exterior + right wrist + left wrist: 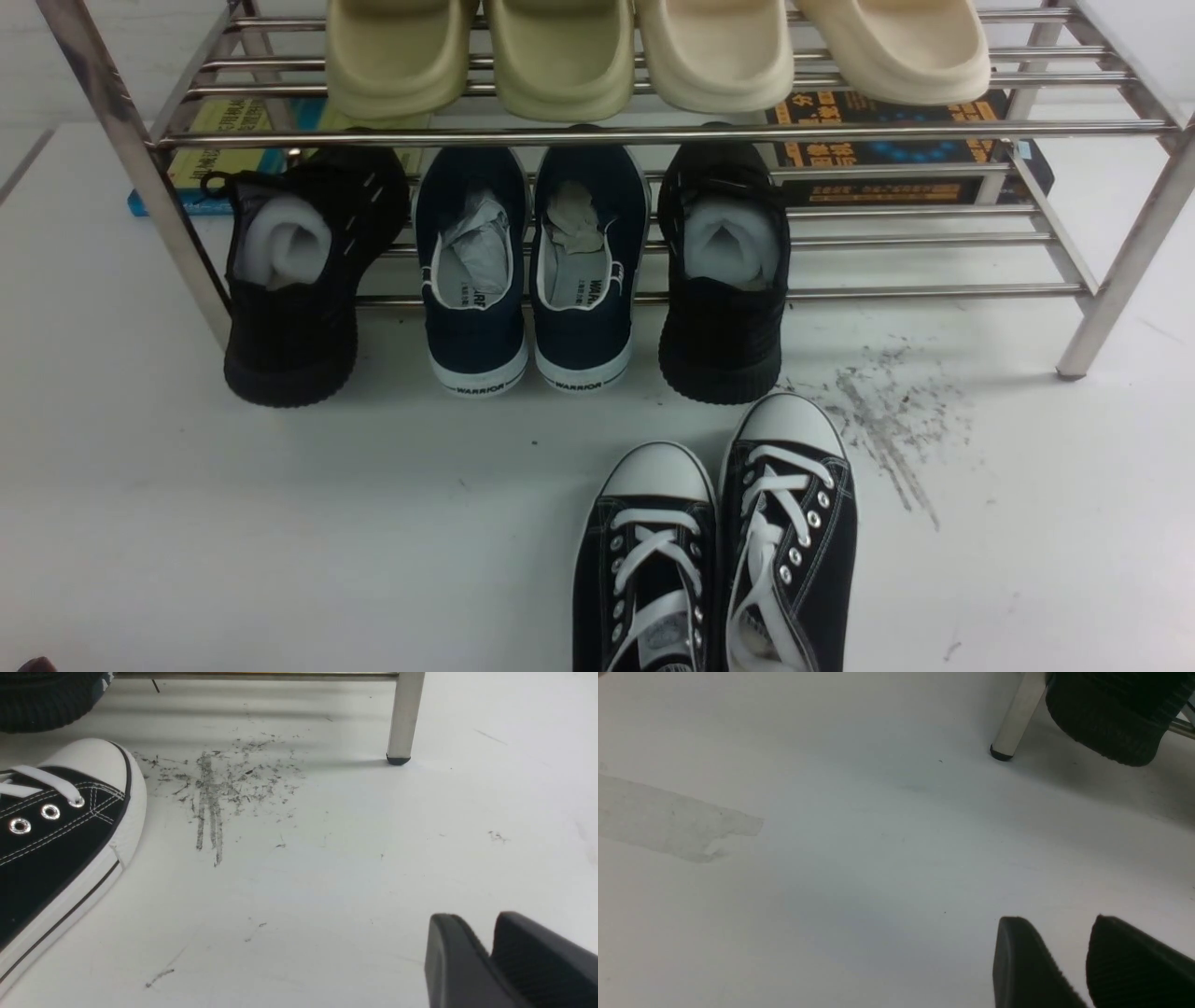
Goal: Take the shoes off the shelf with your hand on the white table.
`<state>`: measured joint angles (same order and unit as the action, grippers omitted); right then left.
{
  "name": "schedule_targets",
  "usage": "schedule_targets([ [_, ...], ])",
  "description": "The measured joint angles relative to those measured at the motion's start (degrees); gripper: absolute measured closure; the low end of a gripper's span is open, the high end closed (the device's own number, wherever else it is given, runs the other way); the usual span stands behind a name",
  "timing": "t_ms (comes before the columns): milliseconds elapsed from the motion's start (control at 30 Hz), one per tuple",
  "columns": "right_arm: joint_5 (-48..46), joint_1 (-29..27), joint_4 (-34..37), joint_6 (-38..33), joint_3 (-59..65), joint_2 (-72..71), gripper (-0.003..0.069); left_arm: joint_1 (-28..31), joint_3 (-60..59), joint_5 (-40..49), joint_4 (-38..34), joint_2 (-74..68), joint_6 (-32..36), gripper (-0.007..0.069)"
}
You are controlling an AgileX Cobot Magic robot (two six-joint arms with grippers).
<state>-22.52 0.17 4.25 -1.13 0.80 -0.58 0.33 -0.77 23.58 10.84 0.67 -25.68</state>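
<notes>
The shoes, two black canvas sneakers with white laces and toe caps, stand side by side on the white table [280,523] in front of the shelf [653,135], toes toward it: one [644,560] on the left, one [789,532] on the right. In the right wrist view the toe of a sneaker [56,830] lies well apart from my right gripper [476,921], whose fingers stand a narrow gap apart, holding nothing. My left gripper [1057,924] hovers over bare table, open and empty. Neither gripper shows in the front view.
On the shelf's lower tier sit two black knit shoes [289,280] [724,280] and two navy slip-ons [471,271] [588,271]. Beige slippers [560,56] fill the upper tier. Books [887,140] lie behind. Grey scuff marks [219,784] lie near the shelf leg [404,714].
</notes>
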Motion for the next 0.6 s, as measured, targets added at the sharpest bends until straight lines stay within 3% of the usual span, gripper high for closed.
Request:
schedule_targets([
  [600,0.00,0.00,0.00,0.00,0.00,0.00,0.0476,0.00,0.00,0.00,0.00,0.00,0.00,0.0383],
])
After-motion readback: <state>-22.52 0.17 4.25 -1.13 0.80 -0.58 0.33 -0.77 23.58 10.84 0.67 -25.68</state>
